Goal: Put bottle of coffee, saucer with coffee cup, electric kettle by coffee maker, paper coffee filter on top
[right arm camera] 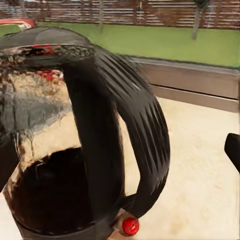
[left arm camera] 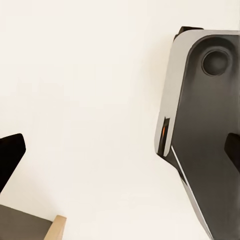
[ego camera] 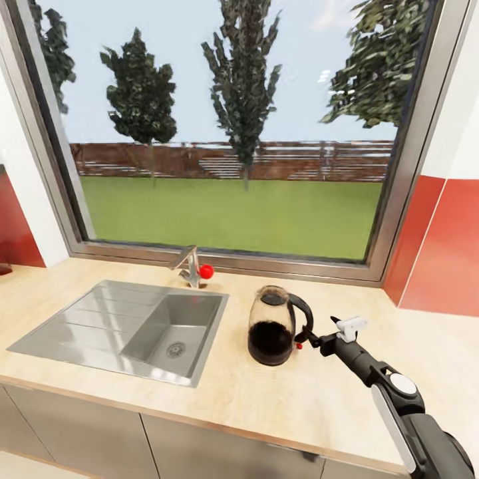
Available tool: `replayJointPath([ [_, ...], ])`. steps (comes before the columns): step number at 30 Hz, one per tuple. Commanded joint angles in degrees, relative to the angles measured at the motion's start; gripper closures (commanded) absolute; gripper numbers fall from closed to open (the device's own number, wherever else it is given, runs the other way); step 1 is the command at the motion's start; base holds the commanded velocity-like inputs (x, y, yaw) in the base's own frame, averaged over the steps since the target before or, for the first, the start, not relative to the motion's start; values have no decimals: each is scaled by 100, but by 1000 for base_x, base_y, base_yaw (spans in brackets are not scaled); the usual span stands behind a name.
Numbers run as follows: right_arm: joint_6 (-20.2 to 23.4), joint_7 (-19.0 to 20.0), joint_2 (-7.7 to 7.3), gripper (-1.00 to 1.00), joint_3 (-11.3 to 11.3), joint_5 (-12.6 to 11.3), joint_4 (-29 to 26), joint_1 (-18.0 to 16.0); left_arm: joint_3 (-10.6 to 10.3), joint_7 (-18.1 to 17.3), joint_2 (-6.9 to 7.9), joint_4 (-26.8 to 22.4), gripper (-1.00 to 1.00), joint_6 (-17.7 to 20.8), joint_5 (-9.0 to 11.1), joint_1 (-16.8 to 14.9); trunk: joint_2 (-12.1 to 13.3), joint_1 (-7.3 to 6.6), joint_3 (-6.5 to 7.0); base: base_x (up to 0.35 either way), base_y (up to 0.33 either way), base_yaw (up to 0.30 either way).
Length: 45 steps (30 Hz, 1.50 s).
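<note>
Standing at centre frame on the countertop point(ego camera: 199, 392), the electric kettle point(ego camera: 271, 326) bears no legible writing; the right gripper point(ego camera: 307, 338) sits at its handle. Whether those jaws are apart or clamped, I cannot tell.

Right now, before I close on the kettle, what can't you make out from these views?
- Right gripper, head view: whether its fingers touch the electric kettle handle; too small, handle overlaps them.
- Right wrist view: one dark fingertip cut off by the frame edge, so the finger opening is unclear.
- Left wrist view: pale blank surface and the robot's own body; left fingers cut off at the edges.
- Countertop cut off at the head view's sides.
</note>
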Motion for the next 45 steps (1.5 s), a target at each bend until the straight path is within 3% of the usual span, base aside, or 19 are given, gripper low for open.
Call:
replayJointPath([
  [1,48,38,-10,-100,-11,-60,29,-1,49,-17,3,2,-100,-15,-48,-1,-3,5,-2,124,-68,0],
  [29,17,59,-18,-100,-13,-63,546,-1,49,-17,-5,2,-100,-15,-46,-1,-3,5,-2,86,-19,0],
  [45,13,59,-13,-100,-12,-69,563,-1,50,-17,4,2,-100,-15,-46,-1,-3,5,-2,34,9,0],
])
